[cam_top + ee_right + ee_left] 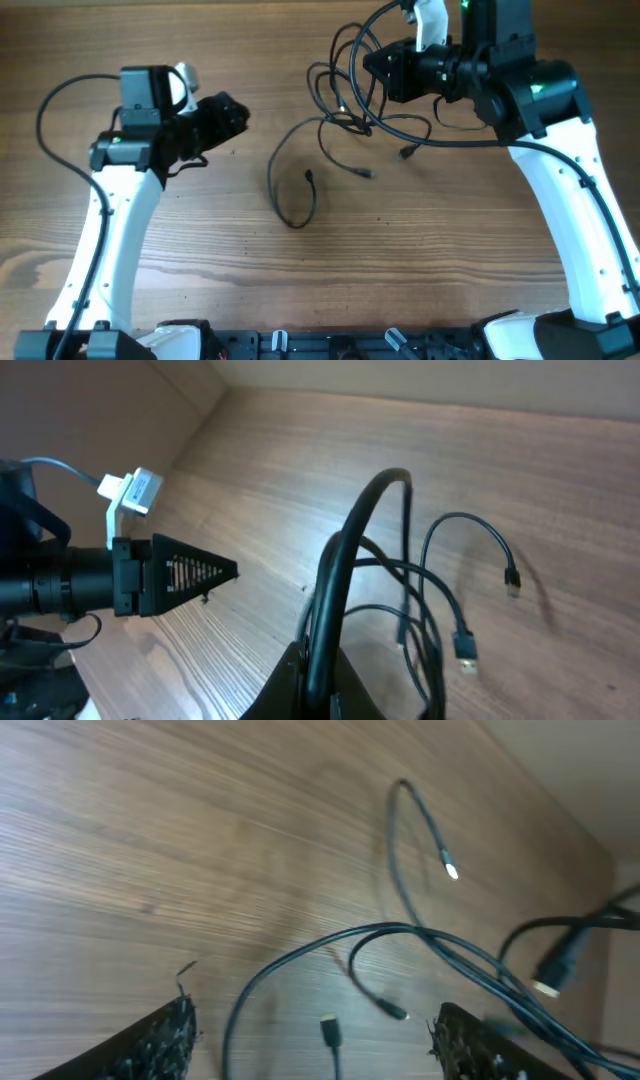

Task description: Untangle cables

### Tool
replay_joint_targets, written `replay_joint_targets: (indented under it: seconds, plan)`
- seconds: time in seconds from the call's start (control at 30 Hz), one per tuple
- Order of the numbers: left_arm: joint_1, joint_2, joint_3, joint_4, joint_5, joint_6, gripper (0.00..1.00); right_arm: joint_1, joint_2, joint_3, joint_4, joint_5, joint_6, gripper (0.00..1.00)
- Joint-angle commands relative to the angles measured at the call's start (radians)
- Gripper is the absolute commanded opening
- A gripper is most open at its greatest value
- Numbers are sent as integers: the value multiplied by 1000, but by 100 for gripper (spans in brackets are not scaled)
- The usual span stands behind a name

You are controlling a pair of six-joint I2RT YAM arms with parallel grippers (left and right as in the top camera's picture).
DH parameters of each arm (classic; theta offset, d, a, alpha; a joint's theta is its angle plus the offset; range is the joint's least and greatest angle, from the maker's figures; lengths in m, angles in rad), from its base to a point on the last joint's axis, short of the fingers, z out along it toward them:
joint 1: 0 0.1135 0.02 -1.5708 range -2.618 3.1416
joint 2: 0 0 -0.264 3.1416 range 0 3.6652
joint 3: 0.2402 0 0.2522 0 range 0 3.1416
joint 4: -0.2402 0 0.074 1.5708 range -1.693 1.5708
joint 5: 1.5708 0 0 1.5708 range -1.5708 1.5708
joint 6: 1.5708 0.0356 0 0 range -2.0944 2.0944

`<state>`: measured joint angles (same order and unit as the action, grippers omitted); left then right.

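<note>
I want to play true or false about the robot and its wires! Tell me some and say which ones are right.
The right hand is shut on the cables. True.
The left hand is holding a cable. False: it is open and holds nothing.
The table is white. False: it is brown wood.
One cable loop lies on the table between the two arms. True.

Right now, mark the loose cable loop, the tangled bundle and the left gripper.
loose cable loop [271, 178], overhead view, left side of its curve.
tangled bundle [352, 108], overhead view, crossing cords at its middle.
left gripper [238, 114], overhead view, between its fingertips.
</note>
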<state>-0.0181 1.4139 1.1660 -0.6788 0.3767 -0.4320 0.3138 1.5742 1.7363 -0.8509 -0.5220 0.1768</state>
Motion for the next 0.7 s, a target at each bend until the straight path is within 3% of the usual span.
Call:
replay_joint_targets:
  seconds: [0.0,0.67]
  plan:
    - [-45,36,-1,11,23,-48,78,2,27,6,2,-10,-16,6]
    - [-70,57,-1,11,23,-48,81,2,50,5,-26,28,-16,6]
